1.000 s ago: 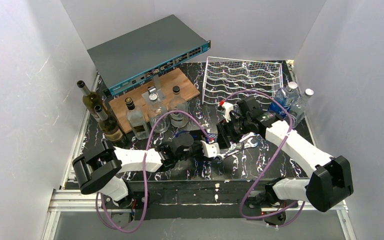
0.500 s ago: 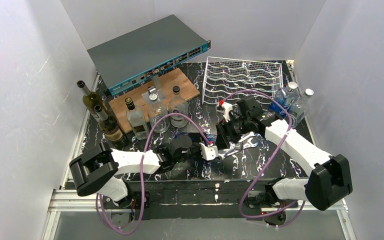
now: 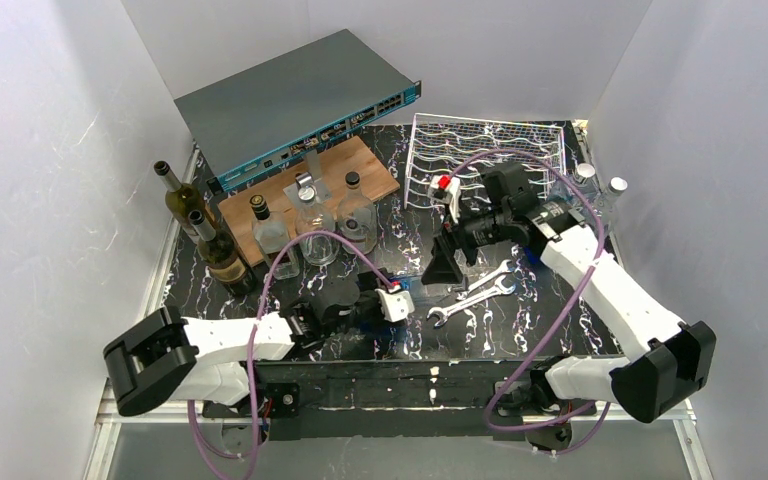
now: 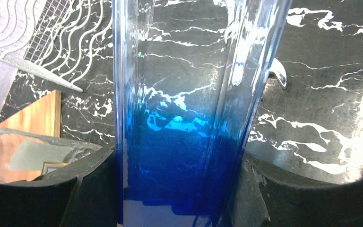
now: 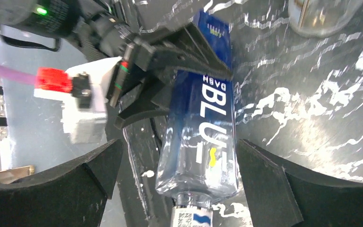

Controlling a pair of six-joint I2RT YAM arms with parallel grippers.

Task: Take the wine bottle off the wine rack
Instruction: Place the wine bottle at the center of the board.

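Observation:
The wine bottle [image 5: 203,127] is square, clear and blue-tinted, with white lettering on its side. My left gripper [image 4: 179,189] is shut on it, with a black finger [image 4: 94,179] pressed against each side. It hangs low over the black marbled table, front centre. My right gripper [image 5: 179,189] is open. The bottle's neck end lies between its spread fingers [image 5: 264,179] with gaps on both sides. In the top view the right gripper [image 3: 447,262] is right of the left gripper [image 3: 378,298]. The white wire wine rack [image 3: 490,150] stands at the back right with no bottle in its cradles.
Two wrenches [image 3: 475,290] lie on the table by the right gripper. Dark bottles [image 3: 200,230] stand at the left and clear bottles [image 3: 310,215] by a wooden board [image 3: 330,170]. A grey switch box [image 3: 290,100] sits at the back. Water bottles [image 3: 590,190] stand right of the rack.
My right gripper opened off the bottle and drew back toward the rack. My left arm pulled back to the left and toward the front edge with the bottle.

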